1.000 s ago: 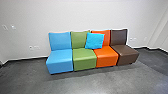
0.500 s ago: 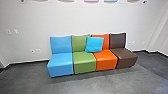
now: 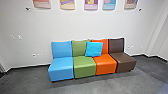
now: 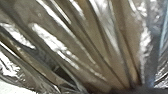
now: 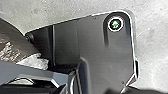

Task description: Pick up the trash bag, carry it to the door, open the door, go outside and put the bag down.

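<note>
I judged this to be the carrying leg, with the door unopened and the set-down not done. Close against my left wrist camera hung the trash bag [image 4: 72,47], its glossy film pulled into long folds that ran together toward one spot; in the right wrist view, shiny film also showed beside the robot's dark plate [image 5: 100,47]. Those gathered folds suggested a grasp, but I could not tell the state of the left end effector, nor of the right end effector.

Ahead, four joined seats, blue [image 3: 61,65], green, orange and brown, stood against the wall [image 3: 85,27], a cushion [image 3: 94,49] leaning on them. To my mind the next move called for a slow turn toward the door, well off the seats, so the thin film would neither swing nor snag.
</note>
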Robot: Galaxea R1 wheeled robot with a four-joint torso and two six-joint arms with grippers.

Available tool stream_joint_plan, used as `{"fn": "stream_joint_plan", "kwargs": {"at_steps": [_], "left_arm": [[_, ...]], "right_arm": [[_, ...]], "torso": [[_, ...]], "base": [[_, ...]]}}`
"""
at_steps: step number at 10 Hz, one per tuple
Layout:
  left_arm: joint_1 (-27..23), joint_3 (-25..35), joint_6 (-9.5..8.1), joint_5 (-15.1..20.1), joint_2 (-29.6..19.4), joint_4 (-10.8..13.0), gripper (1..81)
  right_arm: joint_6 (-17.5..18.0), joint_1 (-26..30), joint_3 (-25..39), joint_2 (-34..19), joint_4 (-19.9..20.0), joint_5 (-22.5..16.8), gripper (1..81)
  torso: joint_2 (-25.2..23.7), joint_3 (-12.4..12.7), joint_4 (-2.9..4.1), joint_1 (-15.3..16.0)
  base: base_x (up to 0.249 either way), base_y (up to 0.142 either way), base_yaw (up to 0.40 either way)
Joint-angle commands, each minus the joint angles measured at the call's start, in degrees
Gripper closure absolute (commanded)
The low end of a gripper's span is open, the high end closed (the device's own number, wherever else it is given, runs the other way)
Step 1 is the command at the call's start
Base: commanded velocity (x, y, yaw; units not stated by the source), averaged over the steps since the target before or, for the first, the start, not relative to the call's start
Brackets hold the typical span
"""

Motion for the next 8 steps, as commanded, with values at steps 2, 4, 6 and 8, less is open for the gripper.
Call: {"fn": "stream_joint_plan", "kwargs": {"at_steps": [2, 4, 6, 8], "left_arm": [[-2.0, -1.4, 0.64, 5.2, 1.0, 0.3, 81.1], [-1.8, -1.4, 1.16, 5.2, 1.5, 1.0, 81.1], [-0.4, -1.5, 1.69, 0.7, 2.5, 2.7, 81.1], [0.6, -1.5, 1.78, 0.4, 3.3, 3.1, 81.1]], "right_arm": [[-0.2, 0.3, -2.7, 2.1, -2.0, -0.8, 1.0], [-0.3, -0.9, -7.0, 5.5, -2.6, -0.5, 1.0], [-0.4, -2.6, -11.9, 10.2, -5.6, -0.5, 1.0], [-0.5, -3.3, -16.8, 13.9, -7.0, 0.5, 1.0]], "torso": [[7.6, 0.1, 0.00, -4.9], [11.7, 0.1, 0.00, -7.6], [15.8, 0.1, 0.00, -10.2], [20.0, 0.1, 0.00, -13.0]], "base": [[0.000, 0.000, 0.000], [0.000, 0.000, 0.000], [0.000, 0.000, 0.000], [0.000, 0.000, 0.000]]}}
